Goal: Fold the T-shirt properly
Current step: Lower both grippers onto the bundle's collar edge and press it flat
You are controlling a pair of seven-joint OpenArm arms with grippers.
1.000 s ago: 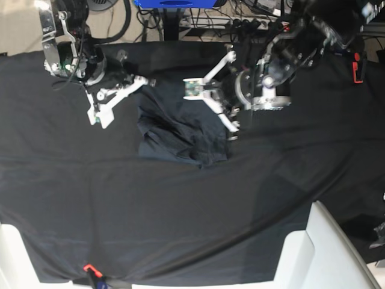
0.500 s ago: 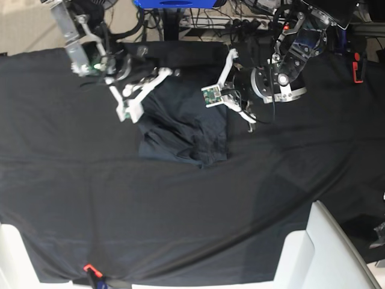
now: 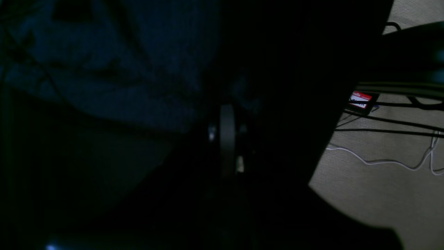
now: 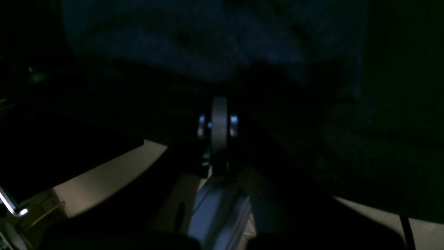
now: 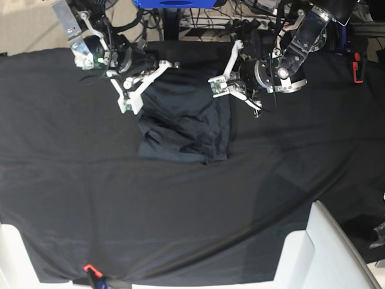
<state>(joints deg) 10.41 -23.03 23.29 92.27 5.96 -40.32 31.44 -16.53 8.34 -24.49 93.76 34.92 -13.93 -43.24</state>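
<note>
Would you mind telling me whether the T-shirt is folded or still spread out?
Folded, though untidily: the T-shirt lies as a compact, wrinkled, roughly rectangular bundle on the table cloth, with no sleeves stretched out.

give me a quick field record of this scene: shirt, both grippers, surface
shirt: T-shirt, bunched and partly folded, mid-table toward the far edge
left gripper: shut, at the shirt's far corner beside the arm; whether it pinches fabric is unclear
right gripper: shut, at the shirt's other far corner; a hold on fabric is unclear
surface: black table cloth
</note>
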